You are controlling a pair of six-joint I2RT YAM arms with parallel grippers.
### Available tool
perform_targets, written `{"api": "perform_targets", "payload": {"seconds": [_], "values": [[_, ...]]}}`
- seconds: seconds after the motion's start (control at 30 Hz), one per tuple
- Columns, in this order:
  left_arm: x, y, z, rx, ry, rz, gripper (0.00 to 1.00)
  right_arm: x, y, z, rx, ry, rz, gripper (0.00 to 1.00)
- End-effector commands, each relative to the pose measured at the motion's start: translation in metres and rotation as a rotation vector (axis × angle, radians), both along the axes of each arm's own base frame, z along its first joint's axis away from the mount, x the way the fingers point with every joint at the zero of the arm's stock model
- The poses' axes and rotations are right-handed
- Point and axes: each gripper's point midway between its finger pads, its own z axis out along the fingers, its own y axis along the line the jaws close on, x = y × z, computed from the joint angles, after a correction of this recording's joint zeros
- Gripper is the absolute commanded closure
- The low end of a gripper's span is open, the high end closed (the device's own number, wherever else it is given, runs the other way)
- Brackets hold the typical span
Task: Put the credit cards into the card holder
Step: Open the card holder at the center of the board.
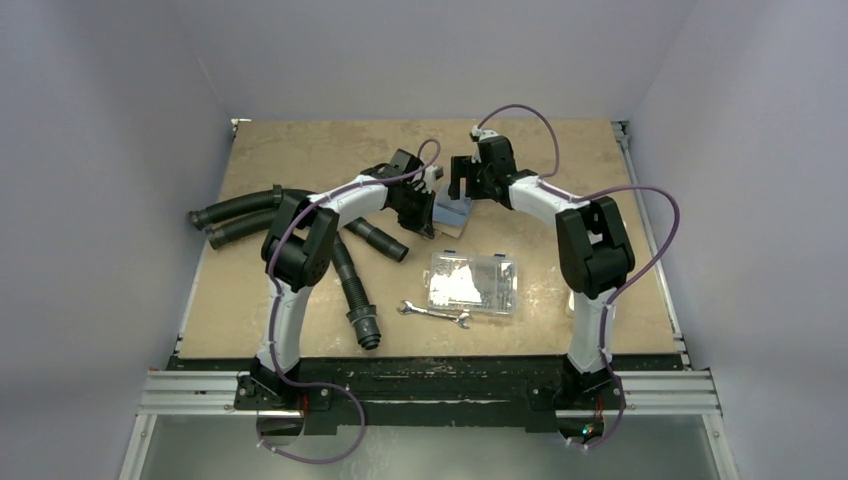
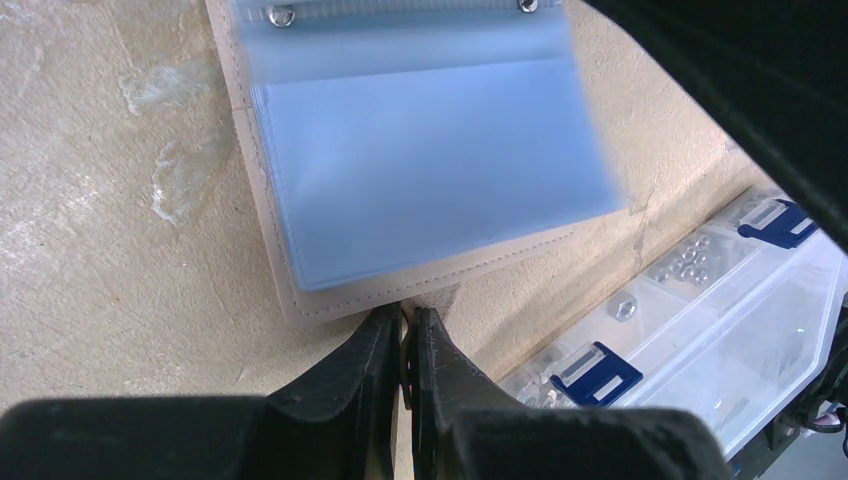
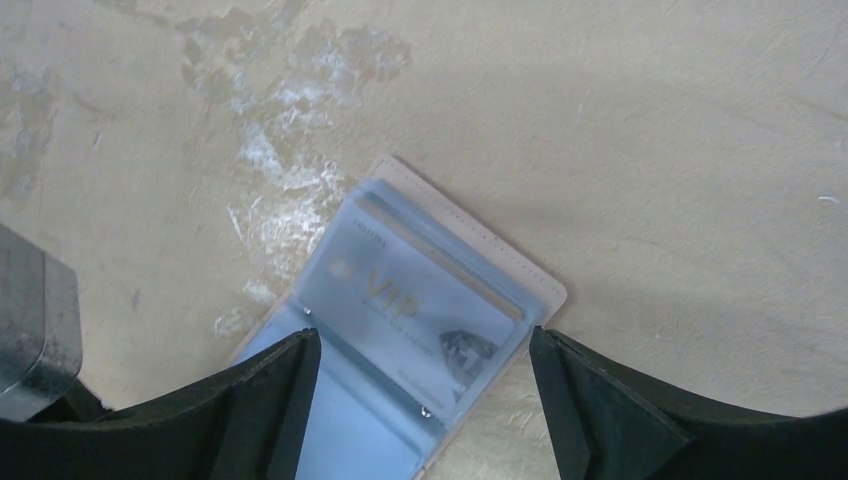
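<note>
We see the card holder [image 3: 520, 285] lying open on the bench [image 3: 650, 150], a credit card [image 3: 400, 305] in its sleeve. Our left end effector [image 2: 405, 325] is pressed together at its edge; our right end effector [image 3: 422, 342] stands apart over it.

Bench [image 2: 100, 250]: matt tan board, mottled, with whitish scuffs.
Card holder [image 2: 290, 285]: matt tan stitched cover, leather-like. Sleeves [image 2: 430, 150] are glossy translucent bluish plastic; rivets [image 2: 283, 15] are shiny metal.
Card [image 3: 400, 300]: smooth, pale, under a sleeve.
Box [image 2: 700, 330]: clear glossy plastic.
Wrench [image 1: 435, 313]: bright metal.
</note>
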Motion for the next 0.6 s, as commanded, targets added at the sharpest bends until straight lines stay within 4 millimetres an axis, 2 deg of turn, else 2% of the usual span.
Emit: {"api": "perform_targets", "payload": {"seconds": [0.0,0.1,0.27,0.37,0.47,0.57], "values": [[-0.001,0.01,-0.022,0.059,0.031,0.005,1.0,-0.005,0.012,0.03,0.045,-0.012,0.069,0.14],[-0.002,0.01,-0.021,0.059,0.032,0.006,1.0,-0.016,0.016,0.037,0.074,-0.016,0.101,0.13],[0.003,0.017,-0.021,0.1,0.013,0.03,1.0,-0.03,0.019,0.037,0.113,0.012,0.122,0.15],[0.013,0.034,-0.025,0.202,-0.021,0.076,1.0,-0.031,0.022,0.038,0.17,0.011,0.125,0.26],[0.027,0.054,-0.027,0.319,-0.07,0.135,1.0,-0.033,0.028,0.029,0.194,0.055,0.155,0.44],[0.035,0.054,-0.029,0.324,-0.072,0.144,1.0,-0.048,0.044,0.015,0.306,0.114,0.164,0.54]]}}
